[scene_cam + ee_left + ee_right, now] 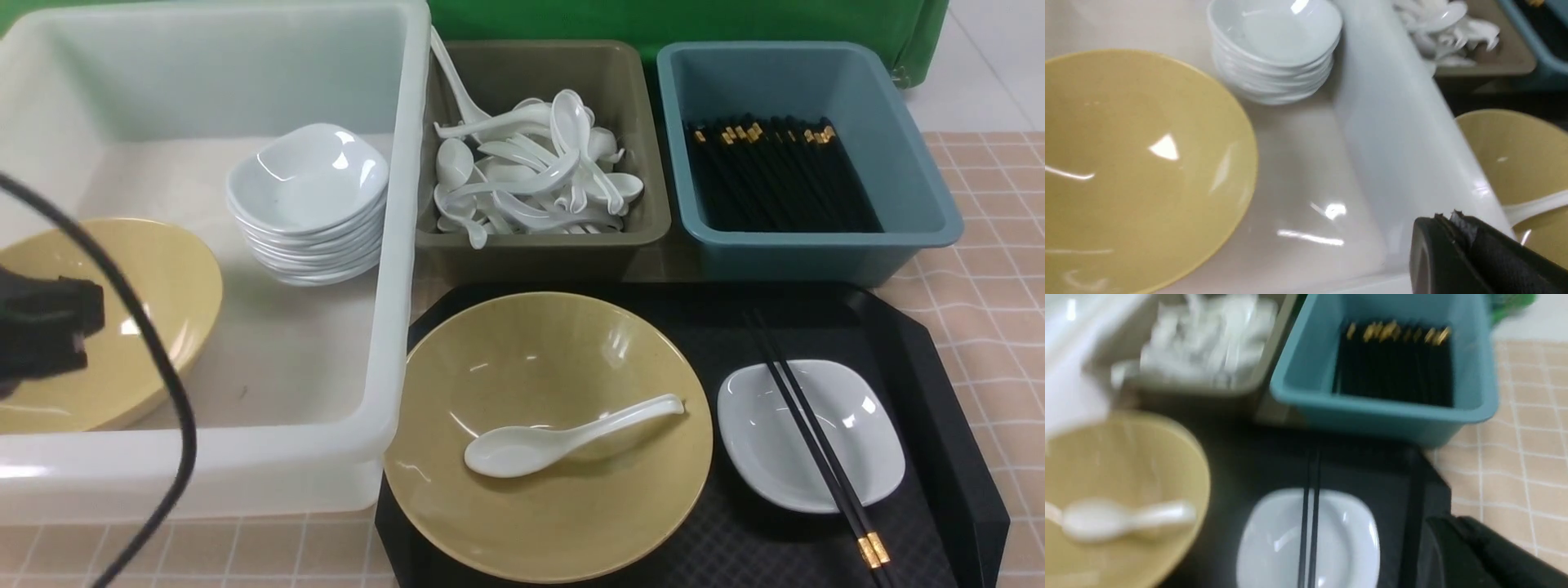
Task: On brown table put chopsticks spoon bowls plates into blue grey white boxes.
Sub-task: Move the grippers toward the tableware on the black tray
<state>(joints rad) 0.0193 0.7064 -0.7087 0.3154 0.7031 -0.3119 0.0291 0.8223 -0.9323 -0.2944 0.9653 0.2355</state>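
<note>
Bowl (155, 286) in the white box (393, 327) lies under the closed left tool (86, 327); second bowl (571, 506), with spoon (555, 441), fills the tray's (935, 392) left half. Chopsticks (808, 433) cross the plate (759, 441) through its middle: the closed right tool (1447, 535) should spread, then pinch both together.

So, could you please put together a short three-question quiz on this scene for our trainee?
1. True or false: the chopsticks lie across the plate on the black tray.
2. Where is the loose spoon? A) in the grey box B) in the yellow bowl on the tray C) in the blue box.
3. Which box holds the plate stack and a second yellow bowl?
Key: 1 true; 2 B; 3 the white box.
</note>
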